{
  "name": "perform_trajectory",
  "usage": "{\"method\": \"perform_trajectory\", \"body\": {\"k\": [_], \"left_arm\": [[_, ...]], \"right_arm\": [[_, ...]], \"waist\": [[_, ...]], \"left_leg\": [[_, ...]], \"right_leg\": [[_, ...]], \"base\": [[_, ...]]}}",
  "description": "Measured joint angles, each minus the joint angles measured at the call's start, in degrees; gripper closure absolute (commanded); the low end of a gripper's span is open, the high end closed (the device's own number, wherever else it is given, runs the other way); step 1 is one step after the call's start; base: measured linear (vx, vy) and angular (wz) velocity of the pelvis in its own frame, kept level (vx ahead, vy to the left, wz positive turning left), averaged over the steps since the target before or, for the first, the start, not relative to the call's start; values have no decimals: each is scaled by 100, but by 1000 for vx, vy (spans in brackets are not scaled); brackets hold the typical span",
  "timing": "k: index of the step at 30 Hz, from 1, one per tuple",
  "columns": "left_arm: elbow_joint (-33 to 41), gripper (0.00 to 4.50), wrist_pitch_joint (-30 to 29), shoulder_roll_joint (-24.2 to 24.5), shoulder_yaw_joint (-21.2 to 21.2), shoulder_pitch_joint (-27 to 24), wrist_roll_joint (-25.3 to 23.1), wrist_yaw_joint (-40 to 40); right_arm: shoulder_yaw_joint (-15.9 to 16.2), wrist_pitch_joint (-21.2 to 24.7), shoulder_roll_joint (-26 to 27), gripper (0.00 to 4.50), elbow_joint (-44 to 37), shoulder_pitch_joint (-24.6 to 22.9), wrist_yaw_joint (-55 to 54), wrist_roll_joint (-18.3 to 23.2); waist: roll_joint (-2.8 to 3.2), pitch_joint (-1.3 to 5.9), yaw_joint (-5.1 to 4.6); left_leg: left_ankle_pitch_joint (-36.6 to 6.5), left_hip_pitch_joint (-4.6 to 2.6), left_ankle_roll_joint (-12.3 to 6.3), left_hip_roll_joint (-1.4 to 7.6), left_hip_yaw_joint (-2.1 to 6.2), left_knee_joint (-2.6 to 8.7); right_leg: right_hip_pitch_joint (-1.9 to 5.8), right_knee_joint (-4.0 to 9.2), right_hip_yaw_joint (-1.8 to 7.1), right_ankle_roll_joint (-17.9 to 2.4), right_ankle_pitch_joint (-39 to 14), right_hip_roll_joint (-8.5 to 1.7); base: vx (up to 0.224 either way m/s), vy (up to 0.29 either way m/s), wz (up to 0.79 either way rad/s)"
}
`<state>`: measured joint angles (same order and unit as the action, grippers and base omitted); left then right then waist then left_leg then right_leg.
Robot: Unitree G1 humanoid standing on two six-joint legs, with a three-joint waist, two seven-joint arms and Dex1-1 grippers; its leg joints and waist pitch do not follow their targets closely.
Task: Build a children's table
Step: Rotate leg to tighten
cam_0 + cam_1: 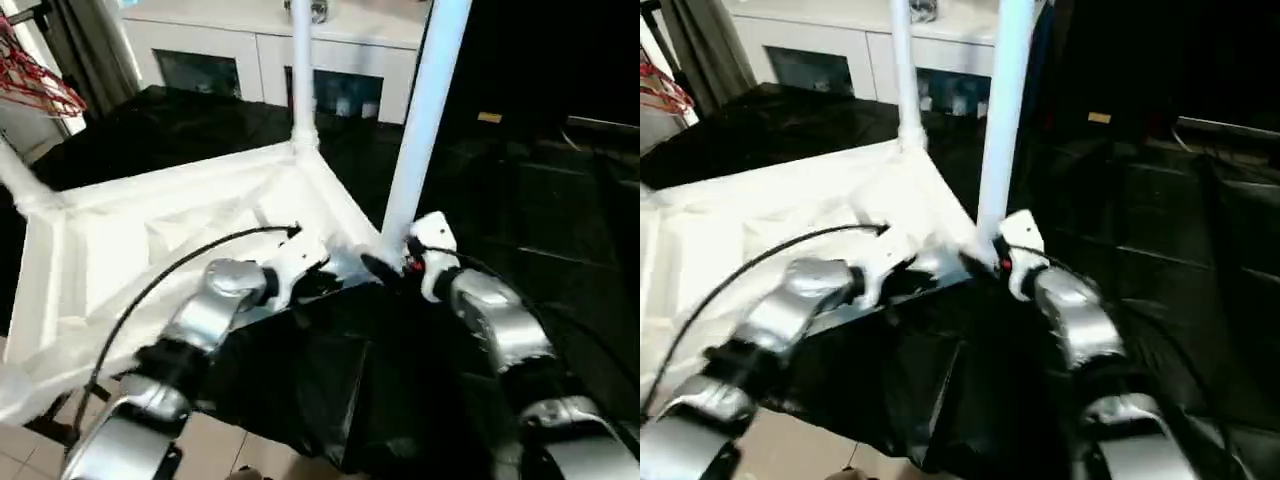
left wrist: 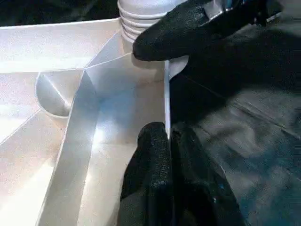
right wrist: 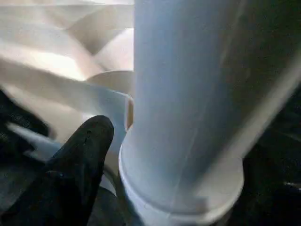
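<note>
Left claw (image 2: 167,141) pinched shut on tabletop (image 1: 150,240) edge wall | right claw (image 1: 392,268) fingers spread around leg (image 1: 420,120) base | leg upright, long axis vertical, frame centre

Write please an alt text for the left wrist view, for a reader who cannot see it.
The left pincer is shut on the thin side wall of the upturned white tabletop, close to a corner. At that corner the right pincer's black finger rests against the ribbed base of a white leg standing in its socket.
</note>
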<state>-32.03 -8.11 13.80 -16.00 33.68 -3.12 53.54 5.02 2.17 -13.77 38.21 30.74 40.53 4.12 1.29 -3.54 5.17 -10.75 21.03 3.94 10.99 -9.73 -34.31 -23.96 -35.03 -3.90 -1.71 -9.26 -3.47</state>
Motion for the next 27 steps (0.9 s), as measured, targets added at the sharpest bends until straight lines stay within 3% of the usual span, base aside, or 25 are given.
{"method": "perform_trajectory", "body": {"k": [7,15,16,27], "left_arm": [[540,450,49,442,-59,-372,289,854],[933,450,-53,793,-76,-622,540,1699],[975,450,-95,830,-80,-634,573,1754],[1151,450,-232,950,-92,-729,646,2003]], "right_arm": [[219,24,-484,72,-568,-357,1376,282],[496,246,-966,72,-1217,-667,2628,506],[507,278,-975,98,-1261,-671,2677,518],[614,515,-1087,167,-1667,-858,2864,627]], "waist": [[0,0,19],[0,-1,121],[0,-1,127],[-1,-1,146]], "left_leg": [[-8,-1,12,0,0,-4],[-6,-1,10,1,0,-11],[-6,-2,10,1,0,-12],[-6,-4,10,2,2,-15]], "right_leg": [[5,0,1,2,-1,-1],[0,-1,1,19,-11,-1],[-2,-2,0,19,-11,-1],[0,1,0,16,-9,-1]], "base": [[0,0,0],[0,0,0],[0,0,0],[0,0,0]]}}
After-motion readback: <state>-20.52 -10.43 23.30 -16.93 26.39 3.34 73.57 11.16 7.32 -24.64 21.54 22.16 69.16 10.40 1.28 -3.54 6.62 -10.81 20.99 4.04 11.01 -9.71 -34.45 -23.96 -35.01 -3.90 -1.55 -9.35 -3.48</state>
